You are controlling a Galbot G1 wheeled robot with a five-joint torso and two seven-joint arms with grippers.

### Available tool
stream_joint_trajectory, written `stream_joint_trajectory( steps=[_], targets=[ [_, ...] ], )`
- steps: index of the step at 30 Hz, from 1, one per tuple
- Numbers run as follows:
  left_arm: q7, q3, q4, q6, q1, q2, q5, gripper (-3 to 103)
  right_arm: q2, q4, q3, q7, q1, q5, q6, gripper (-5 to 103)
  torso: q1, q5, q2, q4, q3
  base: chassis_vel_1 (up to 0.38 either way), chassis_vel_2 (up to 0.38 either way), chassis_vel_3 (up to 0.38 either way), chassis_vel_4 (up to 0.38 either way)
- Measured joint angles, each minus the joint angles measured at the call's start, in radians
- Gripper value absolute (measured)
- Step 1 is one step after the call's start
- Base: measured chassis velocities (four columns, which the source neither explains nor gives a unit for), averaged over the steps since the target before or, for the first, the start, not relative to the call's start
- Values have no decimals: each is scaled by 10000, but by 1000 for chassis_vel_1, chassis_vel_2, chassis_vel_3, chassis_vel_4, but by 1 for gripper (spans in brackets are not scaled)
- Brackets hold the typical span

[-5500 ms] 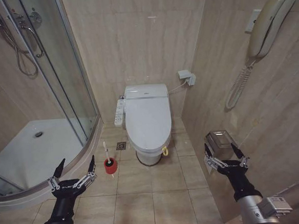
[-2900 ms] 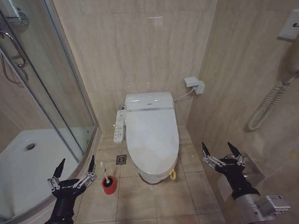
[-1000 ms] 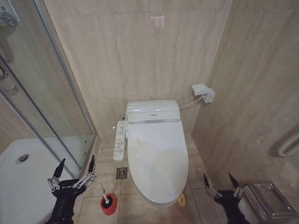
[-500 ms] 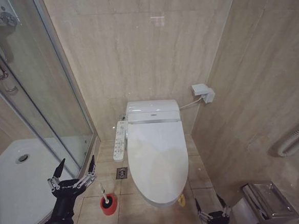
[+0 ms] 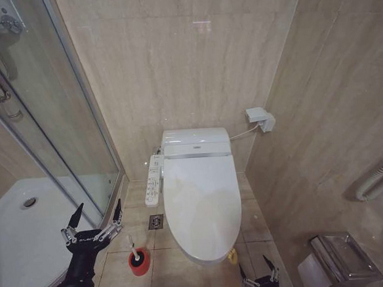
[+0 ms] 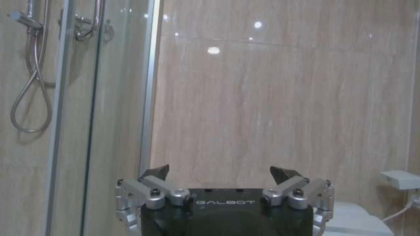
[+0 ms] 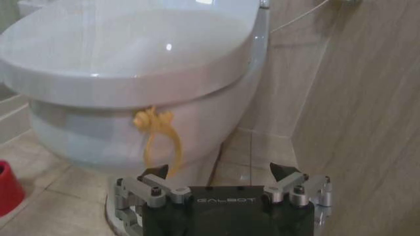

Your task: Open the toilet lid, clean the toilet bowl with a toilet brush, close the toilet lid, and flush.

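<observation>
The toilet lid (image 5: 202,208) is down, glossy white, with a yellow loop tag (image 5: 233,255) hanging at its front edge. In the right wrist view the lid (image 7: 131,44) lies just ahead and the tag (image 7: 157,137) dangles a little in front of my open right gripper (image 7: 222,172). That right gripper (image 5: 259,270) is low on the floor, right of the toilet's front. The toilet bowl is hidden under the lid. The toilet brush (image 5: 131,245) stands in its red holder cup (image 5: 139,260) left of the toilet. My left gripper (image 5: 96,212) is open, held above the floor near the brush.
A glass shower enclosure (image 5: 59,126) with a white tray (image 5: 14,235) takes the left side. The side button panel (image 5: 154,180) sits at the toilet's left. On the right wall are a socket box (image 5: 261,119), a coiled telephone cord and a metal paper holder (image 5: 341,258).
The camera drove closer to the toilet earlier, then stopped. Over the last second my right gripper dropped lower and moved left toward the toilet's front. The left gripper held still.
</observation>
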Motion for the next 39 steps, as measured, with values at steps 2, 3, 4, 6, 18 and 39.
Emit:
stream_joint_trajectory(
  steps=[2, 3, 4, 6, 18, 39],
  targets=[
    [0, 0, 0, 0, 0, 0, 0, 100, -18, -11, -6, -44, -3, 6, -1, 100, 0, -1, 0, 0, 0, 0, 0, 0, 0],
    [0, 0, 0, 0, 0, 0, 0, 100, -43, -41, -32, -97, 0, 31, -15, 100, 0, -1, 0, 0, 0, 0, 0, 0, 0],
    [0, 0, 0, 0, 0, 0, 0, 100, -61, -103, -74, -111, 34, 37, -31, 100, 0, -1, 0, 0, 0, 0, 0, 0, 0],
    [0, 0, 0, 0, 0, 0, 0, 100, -71, -181, -129, -114, 98, 35, -44, 100, 0, -1, 0, -1, 0, 0, 0, 0, 0],
    [0, 0, 0, 0, 0, 0, 0, 100, -231, 121, -804, -104, 118, 61, -403, 100, 0, -1, 0, -1, 0, 0, 0, 0, 0],
    [0, 0, 0, 0, 0, 0, 0, 100, -135, -358, -978, 205, 1283, -25, -703, 100, 0, -1, 0, 2, 0, 0, 0, 0, 0]
  ],
)
